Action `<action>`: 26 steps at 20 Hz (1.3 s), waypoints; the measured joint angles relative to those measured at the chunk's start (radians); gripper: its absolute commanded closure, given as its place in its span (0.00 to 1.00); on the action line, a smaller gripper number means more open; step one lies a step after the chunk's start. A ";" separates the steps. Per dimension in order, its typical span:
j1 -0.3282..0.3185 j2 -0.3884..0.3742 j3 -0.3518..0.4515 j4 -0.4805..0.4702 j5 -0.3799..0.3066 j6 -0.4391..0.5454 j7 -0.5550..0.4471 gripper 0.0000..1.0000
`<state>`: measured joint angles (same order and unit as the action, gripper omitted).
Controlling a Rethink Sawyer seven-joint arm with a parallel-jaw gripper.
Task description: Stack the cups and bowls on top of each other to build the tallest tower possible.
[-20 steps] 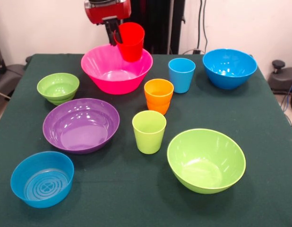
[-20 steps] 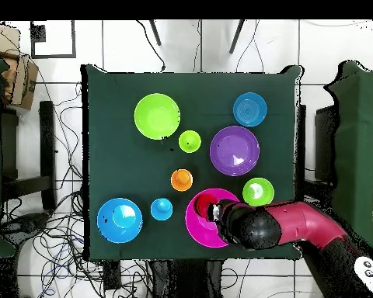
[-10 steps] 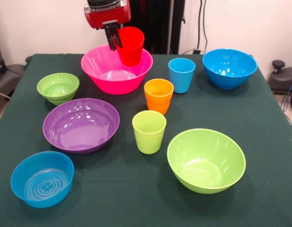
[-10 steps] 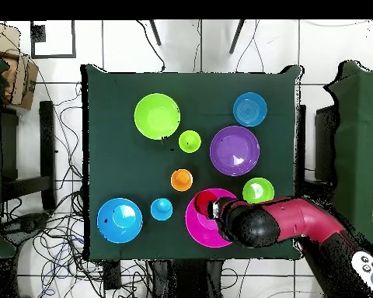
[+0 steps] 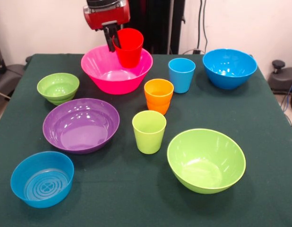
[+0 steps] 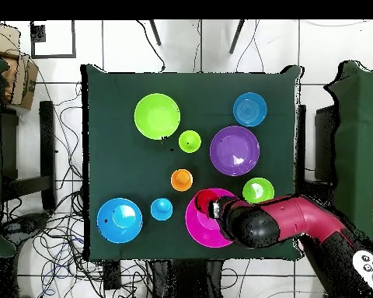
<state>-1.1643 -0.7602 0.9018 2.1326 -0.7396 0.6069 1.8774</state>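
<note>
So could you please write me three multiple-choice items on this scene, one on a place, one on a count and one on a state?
1. Where is the red cup?
A. on the cloth beside the purple bowl
B. held above the pink bowl
C. inside the big blue bowl

2. How many cups stand on the table?
A. three
B. one
C. five

3. What is the gripper doing?
A. hanging open and empty
B. shut on a green cup
C. shut on the red cup's rim

Key: 1 B, the cup hangs over the pink bowl, under the arm. 2 A, orange, light blue and green cups stand there. 3 C, the fingers grip the red rim.
</note>
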 measured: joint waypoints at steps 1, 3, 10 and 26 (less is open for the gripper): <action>-0.006 0.002 0.003 0.000 -0.003 0.000 -0.003 1.00; -0.021 0.007 0.012 0.000 -0.011 0.000 -0.013 1.00; -0.058 0.014 0.039 0.000 -0.042 0.000 -0.059 1.00; -0.046 -0.034 0.044 0.000 -0.133 0.000 -0.099 1.00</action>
<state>-1.2103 -0.7937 0.9455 2.1328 -0.8724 0.6073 1.7788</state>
